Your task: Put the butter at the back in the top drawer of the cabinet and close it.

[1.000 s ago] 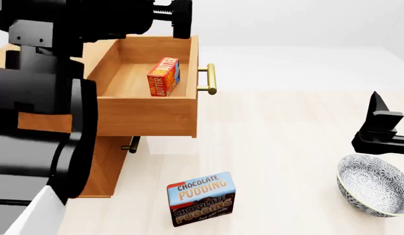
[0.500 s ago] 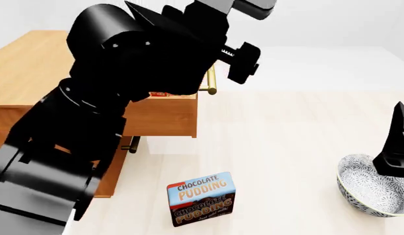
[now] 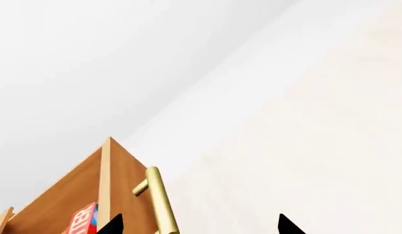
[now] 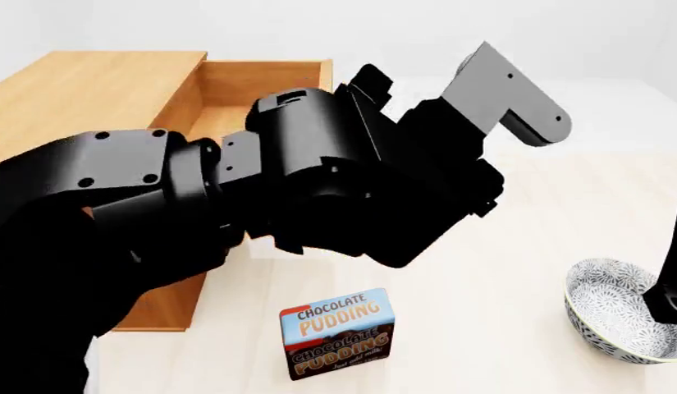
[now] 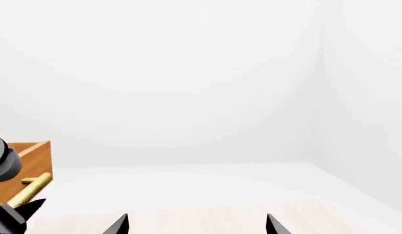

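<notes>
We see the small red-orange butter box [image 3: 85, 220] already inside the open orange-brown wooden top drawer [image 3: 123, 190], our empty left gripper [image 3: 199, 225] spread wide beside its brass bar handle [image 3: 160, 202], closing still undone.

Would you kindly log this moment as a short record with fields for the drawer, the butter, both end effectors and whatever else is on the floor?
top drawer: orange-brown wooden top drawer pulled open, brass bar handle free
butter: small red-orange butter box inside the drawer, near its front panel
left end effector: left end effector open, empty, tips either side of the handle
right end effector: right end effector open, empty
floor items: blue-and-brown chocolate pudding box; patterned grey bowl
remaining: drawer not yet closed
</notes>
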Available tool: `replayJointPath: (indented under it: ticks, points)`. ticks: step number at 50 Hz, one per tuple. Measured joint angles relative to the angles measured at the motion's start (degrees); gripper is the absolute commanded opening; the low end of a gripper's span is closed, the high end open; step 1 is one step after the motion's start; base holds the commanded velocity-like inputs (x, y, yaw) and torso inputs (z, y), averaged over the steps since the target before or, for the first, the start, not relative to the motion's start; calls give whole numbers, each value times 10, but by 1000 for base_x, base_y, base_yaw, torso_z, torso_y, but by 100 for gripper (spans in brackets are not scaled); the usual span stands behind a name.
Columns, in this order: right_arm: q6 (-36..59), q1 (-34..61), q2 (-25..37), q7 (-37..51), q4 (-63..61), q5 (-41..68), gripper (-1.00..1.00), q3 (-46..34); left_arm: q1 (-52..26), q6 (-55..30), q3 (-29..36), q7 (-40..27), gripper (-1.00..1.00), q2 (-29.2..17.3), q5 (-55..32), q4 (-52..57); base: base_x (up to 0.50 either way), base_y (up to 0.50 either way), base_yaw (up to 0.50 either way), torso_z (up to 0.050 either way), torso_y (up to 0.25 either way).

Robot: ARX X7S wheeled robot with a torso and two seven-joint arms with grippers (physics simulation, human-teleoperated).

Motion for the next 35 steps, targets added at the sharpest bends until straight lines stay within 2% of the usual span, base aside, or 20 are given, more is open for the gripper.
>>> replayJointPath:
  ticks: [13, 35]
  points:
    - [8, -4, -6, -7, -4, 3, 100, 15, -14, 37, 77, -20, 100, 0, -46, 5, 0, 0, 0, 0, 0]
    - [20, -5, -16, -15, -6, 5, 100, 30, 14, 11, 102, 14, 100, 0, -32, -43, 0, 0, 0, 0, 0]
